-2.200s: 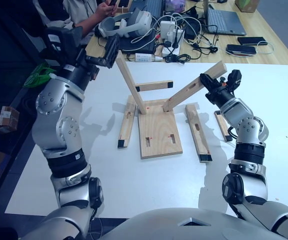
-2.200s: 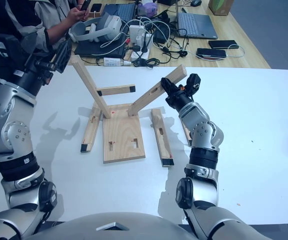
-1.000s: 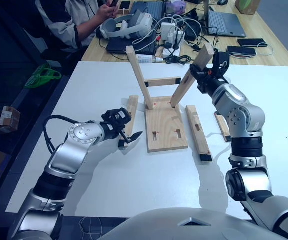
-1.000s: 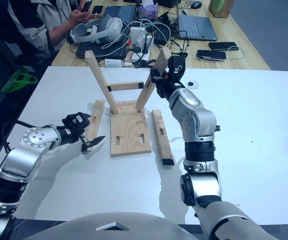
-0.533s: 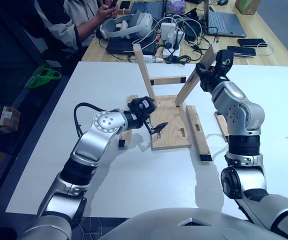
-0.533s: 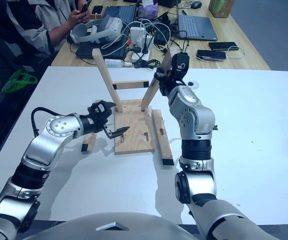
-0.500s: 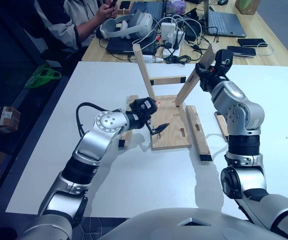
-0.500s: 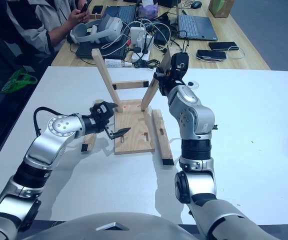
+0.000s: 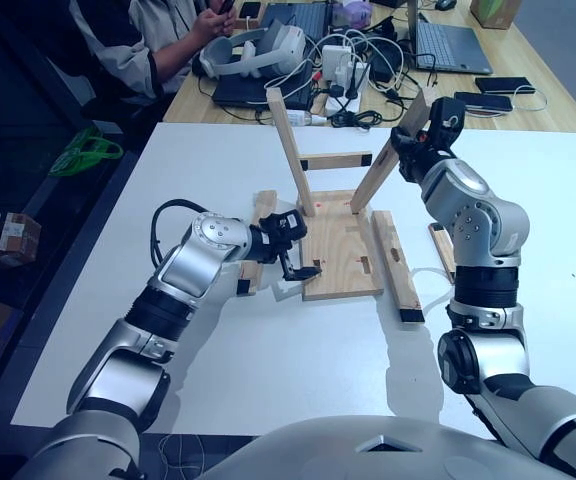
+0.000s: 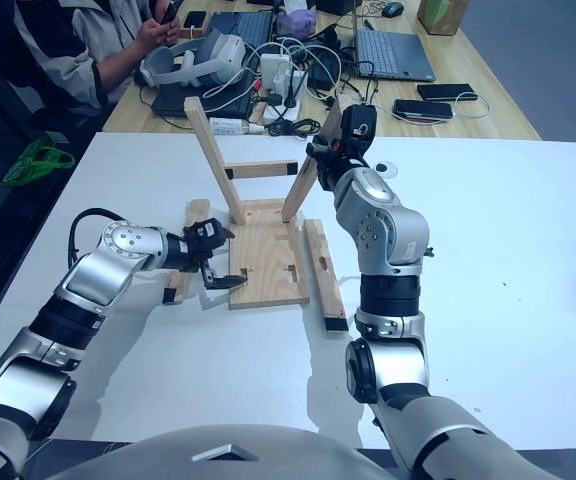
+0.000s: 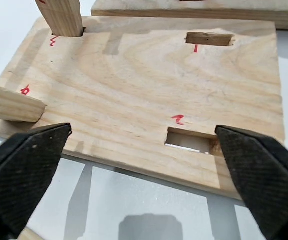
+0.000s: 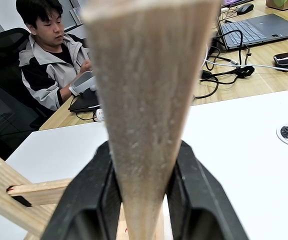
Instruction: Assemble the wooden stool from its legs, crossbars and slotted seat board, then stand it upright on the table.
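Now: seat board lies flat mid-table. Two legs stand tilted in its far slots: left leg at 11 o'clock, right leg at 1 o'clock. Crossbar runs from left leg toward right leg. Loose leg lies just beside the board at 3 o'clock, second loose leg at 9 o'clock. My right gripper is clamped on the right leg's top end. My left gripper sits low at the board's 7 o'clock edge, jaws spread wide, holding nothing.
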Controlling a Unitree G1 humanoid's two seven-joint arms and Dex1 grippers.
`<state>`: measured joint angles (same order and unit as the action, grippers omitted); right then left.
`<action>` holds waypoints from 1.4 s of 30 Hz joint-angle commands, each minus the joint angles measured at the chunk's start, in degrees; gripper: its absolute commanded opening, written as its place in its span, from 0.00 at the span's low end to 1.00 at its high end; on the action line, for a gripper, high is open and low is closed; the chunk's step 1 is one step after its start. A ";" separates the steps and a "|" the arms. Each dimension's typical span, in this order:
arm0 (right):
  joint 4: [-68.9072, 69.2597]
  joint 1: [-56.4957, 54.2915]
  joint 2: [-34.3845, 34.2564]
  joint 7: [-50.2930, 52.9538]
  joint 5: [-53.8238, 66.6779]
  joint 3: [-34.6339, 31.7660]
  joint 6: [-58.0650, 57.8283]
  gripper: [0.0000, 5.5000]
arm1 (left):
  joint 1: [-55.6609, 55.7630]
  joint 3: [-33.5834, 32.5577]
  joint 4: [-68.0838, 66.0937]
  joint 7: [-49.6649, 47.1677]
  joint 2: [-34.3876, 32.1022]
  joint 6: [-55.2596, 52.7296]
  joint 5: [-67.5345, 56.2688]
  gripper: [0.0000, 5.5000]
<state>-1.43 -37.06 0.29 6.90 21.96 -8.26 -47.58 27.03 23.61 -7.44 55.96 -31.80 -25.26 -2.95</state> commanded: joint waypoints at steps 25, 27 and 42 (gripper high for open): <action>-16.95 -6.24 3.20 -2.34 -3.71 0.61 -6.92 0.18 | 0.68 2.48 -2.87 -0.57 1.65 2.59 7.94 0.63; -18.96 -6.96 2.85 -3.89 -3.71 1.57 -6.07 0.18 | 0.64 2.65 -3.05 -0.52 1.66 2.90 8.39 0.63; -19.41 -4.91 5.55 -13.92 -8.47 12.45 0.28 0.18 | 0.39 3.71 -3.68 -0.23 0.77 5.15 11.00 0.63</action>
<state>-18.47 -46.31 4.59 -5.17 18.48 -1.94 -44.55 27.92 26.65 -10.11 55.73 -29.67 -19.63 6.02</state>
